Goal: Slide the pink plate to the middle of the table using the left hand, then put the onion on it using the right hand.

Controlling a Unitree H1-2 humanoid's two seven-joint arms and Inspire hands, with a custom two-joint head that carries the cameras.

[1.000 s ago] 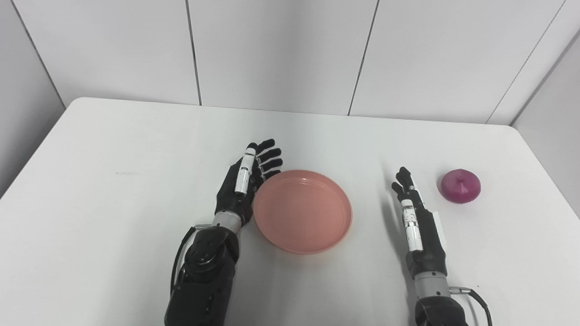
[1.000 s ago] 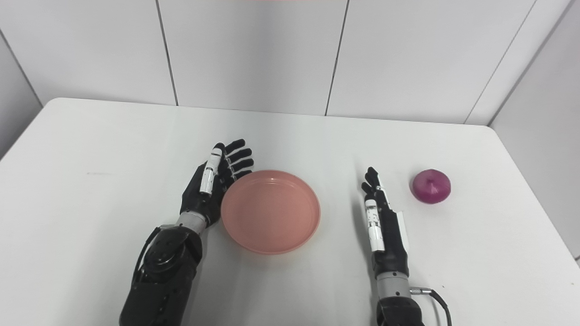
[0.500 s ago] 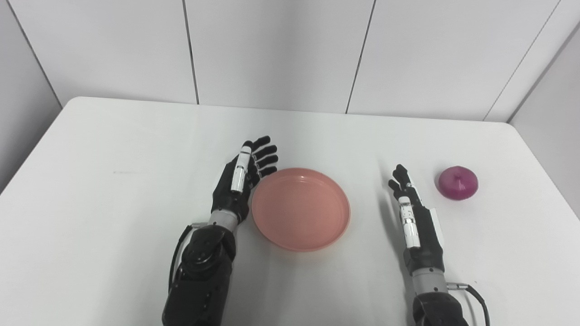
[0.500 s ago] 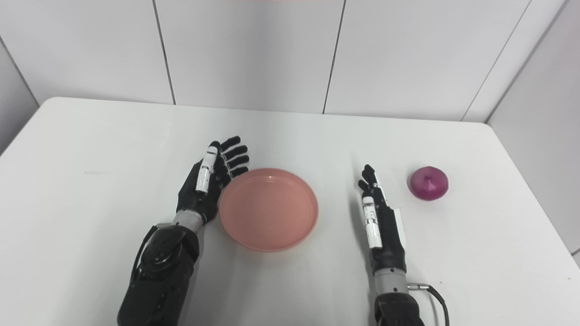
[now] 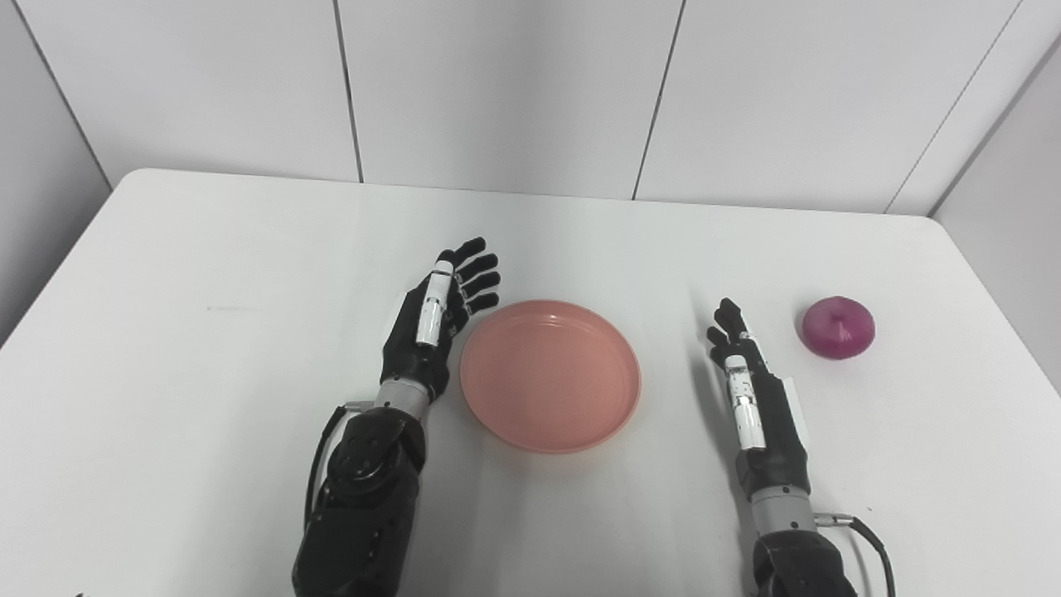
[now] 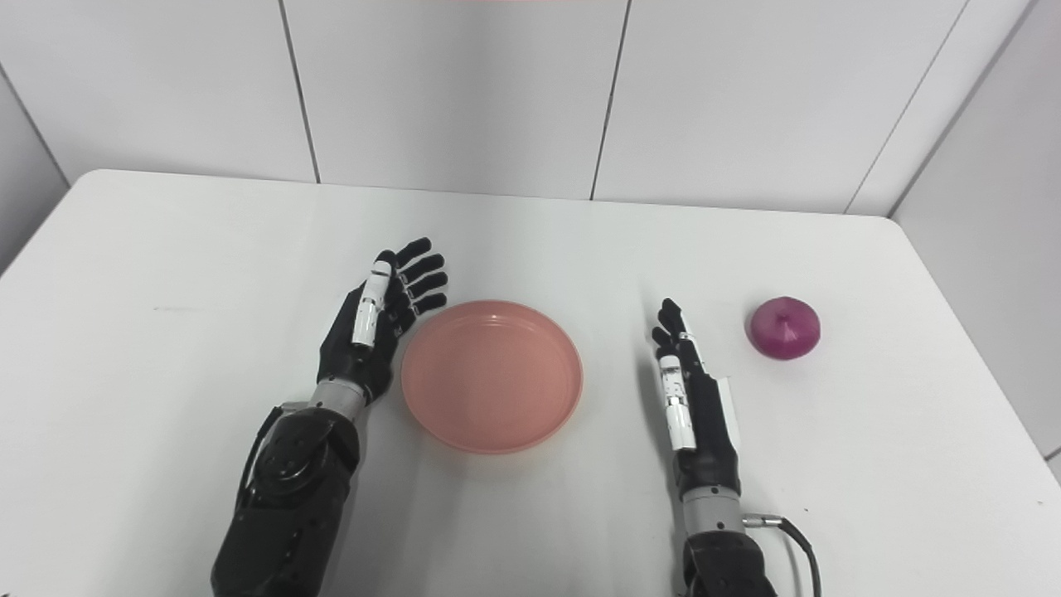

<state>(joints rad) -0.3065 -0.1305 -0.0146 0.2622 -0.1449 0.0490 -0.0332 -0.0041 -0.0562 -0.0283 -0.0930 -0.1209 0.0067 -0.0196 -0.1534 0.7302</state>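
The pink plate (image 5: 550,375) lies empty near the middle of the white table (image 5: 207,274). My left hand (image 5: 429,323) is open just left of the plate, fingers spread and a narrow gap away from its rim. A purple onion (image 5: 838,327) rests on the table at the right. My right hand (image 5: 750,390) is open, edge-on with fingers pointing away, between the plate and the onion and touching neither.
White wall panels stand behind the table's far edge. The table's right edge runs close past the onion. A cable (image 5: 862,531) trails from my right wrist at the bottom.
My left hand has drawn back a little to the left, off the plate's rim. The whole picture has shifted slightly. The plate, the onion and my right hand stay put.
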